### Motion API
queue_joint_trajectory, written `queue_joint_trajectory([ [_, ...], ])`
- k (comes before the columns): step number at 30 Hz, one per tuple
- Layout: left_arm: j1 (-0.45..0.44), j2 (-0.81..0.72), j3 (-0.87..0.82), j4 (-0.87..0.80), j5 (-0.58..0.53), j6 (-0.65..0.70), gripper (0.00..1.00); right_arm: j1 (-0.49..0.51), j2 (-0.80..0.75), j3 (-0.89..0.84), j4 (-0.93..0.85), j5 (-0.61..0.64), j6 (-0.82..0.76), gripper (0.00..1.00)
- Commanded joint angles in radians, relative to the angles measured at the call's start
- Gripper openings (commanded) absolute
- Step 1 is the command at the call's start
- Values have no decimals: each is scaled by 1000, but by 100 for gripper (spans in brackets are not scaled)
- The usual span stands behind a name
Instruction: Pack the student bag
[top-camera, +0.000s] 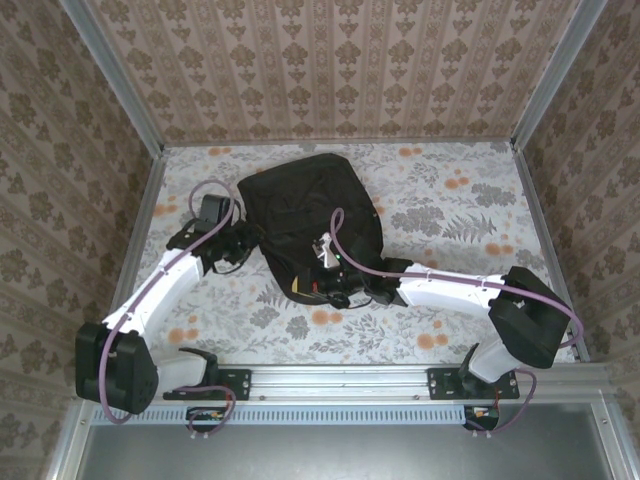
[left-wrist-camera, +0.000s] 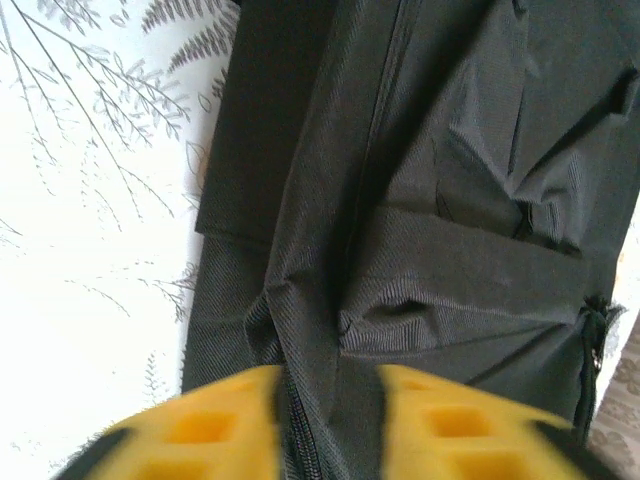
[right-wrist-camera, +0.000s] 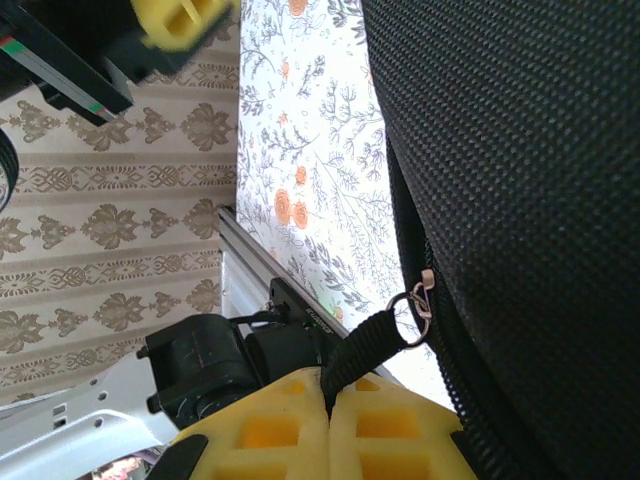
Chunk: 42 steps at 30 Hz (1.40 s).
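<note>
The backpack (top-camera: 310, 200) lies on the flowered table (top-camera: 460, 215) between my two grippers. Its inside is hidden, so I cannot tell what it contains. My right gripper (right-wrist-camera: 328, 400), at the backpack's near edge, is clamped on a black pull strap (right-wrist-camera: 362, 348) hanging from a metal ring (right-wrist-camera: 404, 305). My left gripper (left-wrist-camera: 330, 430), at its left flank, holds yellow fingers (left-wrist-camera: 200, 430) apart astride a zipper seam (left-wrist-camera: 300, 440); I cannot tell whether they pinch it.

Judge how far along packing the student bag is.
Done: the student bag lies flat. In hand: the right gripper is shut on its zip pull strap; the left gripper straddles a seam, fingers apart. Left: the zip looks shut, so opening and packing.
</note>
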Motion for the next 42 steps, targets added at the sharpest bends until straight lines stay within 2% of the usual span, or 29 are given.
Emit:
queue_joint_trajectory([
  [1, 6, -1, -39, 16, 68, -7, 55, 0, -27, 2, 72, -43, 4, 0],
  [3, 5, 10, -44, 16, 71, -10, 58, -1, -28, 8, 74, -46, 6, 0],
  [10, -15, 33, -68, 45, 55, -39, 57, 0, -26, 9, 92, -57, 14, 0],
  [16, -27, 146, 9, 51, 28, -26, 54, -1, -23, 5, 92, -69, 14, 0],
  [19, -39, 181, 44, 54, -3, -20, 44, 0, -25, 1, 82, -72, 12, 0],
  [24, -41, 188, 86, 24, -73, -4, 8, -5, -31, -2, 33, -71, -17, 0],
  [26, -40, 178, 98, 8, -101, 13, 0, -8, -38, -6, 6, -67, -28, 0],
  [35, -10, 139, 153, -82, -179, 89, 0, -12, -112, 15, -280, -5, -161, 0],
  [42, 21, 146, 158, -102, -189, 128, 0, -18, -175, 3, -394, 16, -205, 0],
])
